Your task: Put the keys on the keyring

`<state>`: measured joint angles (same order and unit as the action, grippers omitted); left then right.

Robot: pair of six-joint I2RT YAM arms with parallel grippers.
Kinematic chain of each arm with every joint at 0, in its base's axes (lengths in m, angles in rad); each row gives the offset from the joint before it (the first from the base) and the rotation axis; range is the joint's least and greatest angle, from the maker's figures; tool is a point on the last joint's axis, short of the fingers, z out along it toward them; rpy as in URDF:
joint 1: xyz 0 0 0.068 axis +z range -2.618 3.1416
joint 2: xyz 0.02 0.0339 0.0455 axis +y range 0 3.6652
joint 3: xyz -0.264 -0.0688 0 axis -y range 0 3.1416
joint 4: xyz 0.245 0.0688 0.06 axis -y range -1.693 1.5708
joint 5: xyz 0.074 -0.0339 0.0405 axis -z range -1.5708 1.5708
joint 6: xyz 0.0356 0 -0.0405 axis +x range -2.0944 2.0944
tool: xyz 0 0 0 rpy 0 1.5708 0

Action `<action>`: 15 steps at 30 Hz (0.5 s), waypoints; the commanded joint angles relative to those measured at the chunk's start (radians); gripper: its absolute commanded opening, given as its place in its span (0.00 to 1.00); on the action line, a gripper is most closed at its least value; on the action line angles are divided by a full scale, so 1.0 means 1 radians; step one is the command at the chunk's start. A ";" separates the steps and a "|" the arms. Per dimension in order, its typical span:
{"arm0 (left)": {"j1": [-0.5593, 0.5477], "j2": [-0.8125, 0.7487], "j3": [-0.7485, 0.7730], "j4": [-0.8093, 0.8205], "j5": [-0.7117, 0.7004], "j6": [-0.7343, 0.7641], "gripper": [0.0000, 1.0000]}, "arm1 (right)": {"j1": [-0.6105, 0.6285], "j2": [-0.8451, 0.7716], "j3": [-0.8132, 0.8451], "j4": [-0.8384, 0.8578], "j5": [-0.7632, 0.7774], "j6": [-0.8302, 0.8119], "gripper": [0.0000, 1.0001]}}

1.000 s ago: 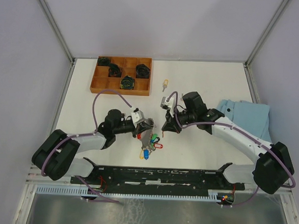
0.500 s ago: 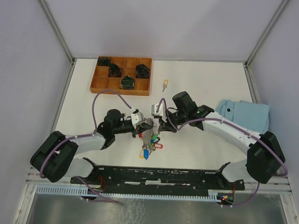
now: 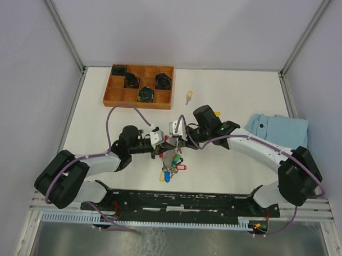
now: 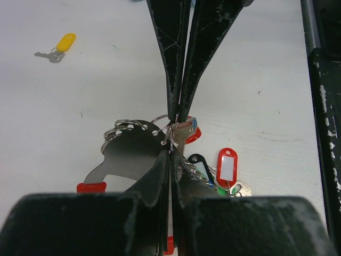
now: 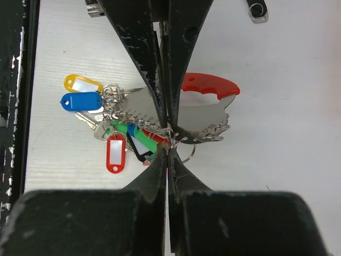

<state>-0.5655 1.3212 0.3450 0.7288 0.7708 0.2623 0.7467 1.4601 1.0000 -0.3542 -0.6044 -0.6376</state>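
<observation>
Keyring (image 3: 172, 163): bunch with red curved strap, grey metal plate, small wire rings along the plate's edge and blue, green, red and yellow plastic tags. Lies on the white table (image 3: 245, 91) near its front edge, between the two arms. Directly over it, tip to tip, left gripper (image 4: 169, 156) and right gripper (image 5: 168, 150), black fingers of each pressed together. On the left side, nips a thin wire ring of the bunch; on the right, cannot tell what is pinched, if anything. Farther back and well apart: small silver key with yellow oblong tag (image 3: 188, 95), alone on bare tabletop near a wooden compartment tray (image 3: 120, 95). At the right edge, folded light-blue cloth (image 3: 277, 132).
</observation>
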 commanded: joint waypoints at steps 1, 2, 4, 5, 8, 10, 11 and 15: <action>-0.005 -0.022 -0.007 0.054 0.044 0.051 0.03 | 0.005 -0.008 -0.001 0.057 0.042 -0.036 0.01; -0.005 -0.022 -0.006 0.055 0.045 0.052 0.03 | 0.006 -0.011 -0.004 0.054 0.051 -0.040 0.01; -0.005 -0.020 -0.006 0.055 0.042 0.053 0.03 | 0.005 -0.020 -0.006 0.045 0.064 -0.049 0.01; -0.005 -0.020 -0.006 0.055 0.042 0.053 0.03 | 0.005 -0.022 -0.009 0.043 0.065 -0.052 0.01; -0.005 -0.020 -0.005 0.055 0.041 0.052 0.03 | 0.005 -0.022 -0.010 0.044 0.048 -0.049 0.01; -0.006 -0.019 -0.006 0.055 0.036 0.050 0.03 | 0.006 -0.023 -0.009 0.041 0.032 -0.048 0.01; -0.006 -0.019 -0.005 0.055 0.037 0.048 0.03 | 0.006 -0.025 -0.009 0.041 0.028 -0.050 0.01; -0.006 -0.016 -0.003 0.055 0.038 0.045 0.03 | 0.007 -0.031 -0.020 0.053 0.012 -0.056 0.01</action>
<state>-0.5652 1.3212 0.3389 0.7288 0.7727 0.2729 0.7467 1.4616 0.9897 -0.3443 -0.5636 -0.6720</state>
